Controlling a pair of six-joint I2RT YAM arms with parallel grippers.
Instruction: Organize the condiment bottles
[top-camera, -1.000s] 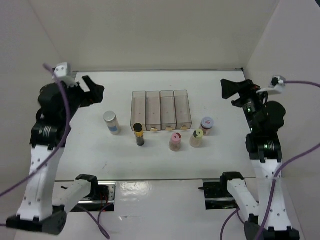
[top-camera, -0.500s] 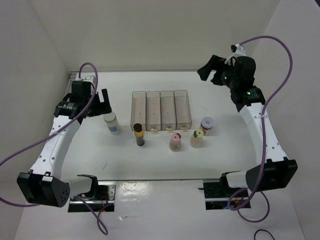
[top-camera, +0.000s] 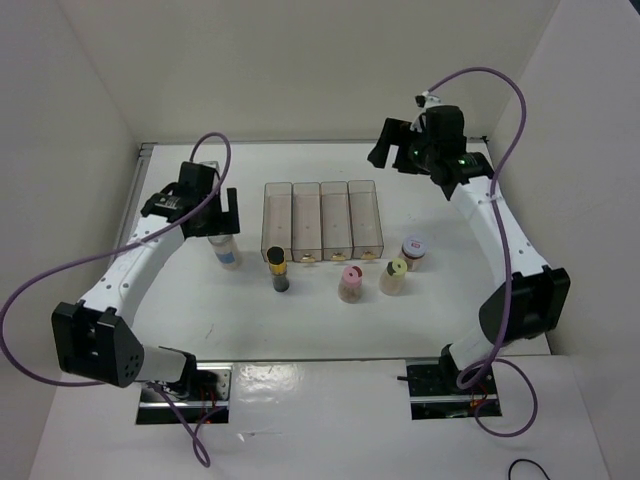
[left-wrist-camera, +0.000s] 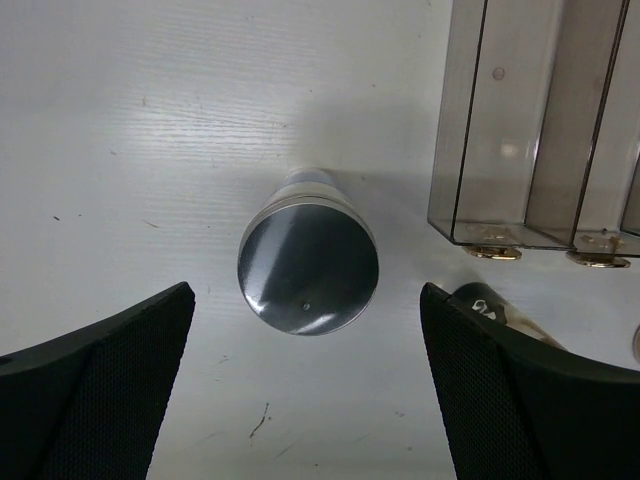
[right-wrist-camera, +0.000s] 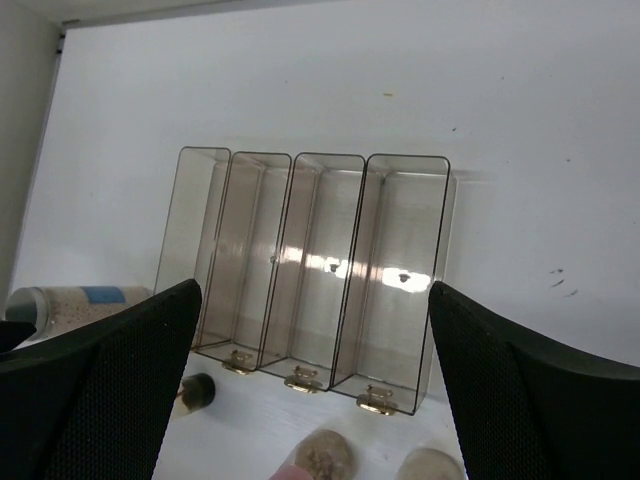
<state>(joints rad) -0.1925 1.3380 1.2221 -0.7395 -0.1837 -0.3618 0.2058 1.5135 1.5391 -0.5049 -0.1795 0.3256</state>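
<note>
From above, the left claw (top-camera: 215, 218) hangs open over the silver-capped cylindrical shaker with a blue label (top-camera: 228, 252). This shaker stands on the white counter (top-camera: 180, 300), left of the clear four-compartment plastic rack (top-camera: 322, 222). The claw hides the cap, and only the lower body shows. Near the front of the rack stand the dark shaker with a gold band (top-camera: 277, 270), the pink-capped shaker (top-camera: 350, 283), the yellow-green-capped shaker (top-camera: 394, 275) and the red-and-white-lidded shaker with brown contents (top-camera: 414, 250). All four are outside the compartments. The right claw (top-camera: 388, 147) hovers beyond the rack's far right corner. Its dark fingers merge with the arm, so their spread is hard to read from here.

The left wrist view looks straight down on the silver cap, which sits midway between the two black mesh-faced fingers (left-wrist-camera: 95, 390). Neither finger touches it, and bare counter shows on both sides. The rack is cut off at the top and right edges. The dark shaker peeks out behind the right-hand finger, mostly hidden.

The right wrist view shows this claw spread wide with nothing between its fingers, facing the rack's four empty compartments. The silver-capped shaker is half hidden behind the finger on the picture's left. The dark shaker's base shows beside that finger. The pink-capped and yellow-green-capped shakers are clipped by the bottom edge. The red-and-white-lidded one cannot be seen here.
</note>
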